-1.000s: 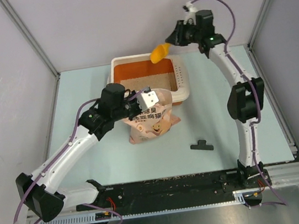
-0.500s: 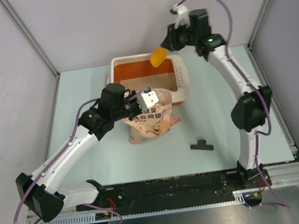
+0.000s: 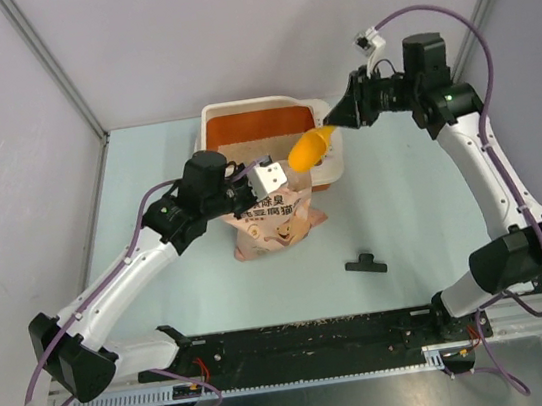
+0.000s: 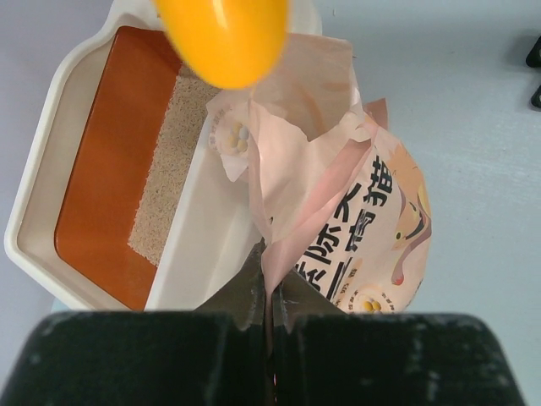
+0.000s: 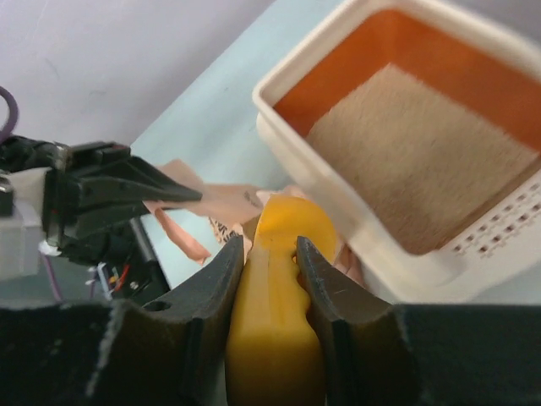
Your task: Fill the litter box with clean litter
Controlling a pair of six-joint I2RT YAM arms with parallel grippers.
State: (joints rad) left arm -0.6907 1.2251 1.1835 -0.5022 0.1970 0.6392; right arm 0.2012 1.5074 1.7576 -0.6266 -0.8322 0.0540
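The cream-white litter box (image 3: 237, 108) sits at the back of the table, with a patch of pale beige clean litter (image 3: 263, 148) on its orange-brown floor. The box (image 4: 30, 241) and litter (image 4: 165, 182) show in the left wrist view, and again in the right wrist view (box (image 5: 355, 211), litter (image 5: 423, 161)). My left gripper (image 3: 265, 175) (image 4: 269, 292) is shut on the torn top edge of the pink printed bag (image 3: 274, 221) (image 4: 363, 203), which stands against the box's near wall. My right gripper (image 3: 342, 117) (image 5: 270, 249) is shut on the orange scoop (image 3: 310, 145) (image 5: 279, 279) (image 4: 224, 34), whose bowl hangs over the bag's open mouth.
A small black clip (image 3: 365, 265) lies on the pale blue table to the right of the bag. Grey walls with metal posts close in the back and sides. The box's slotted rim (image 5: 499, 228) is on its right side.
My right arm has swung out to the right and brought the scoop from above the box's far edge over to the bag's mouth. My left gripper and the bag have not moved.
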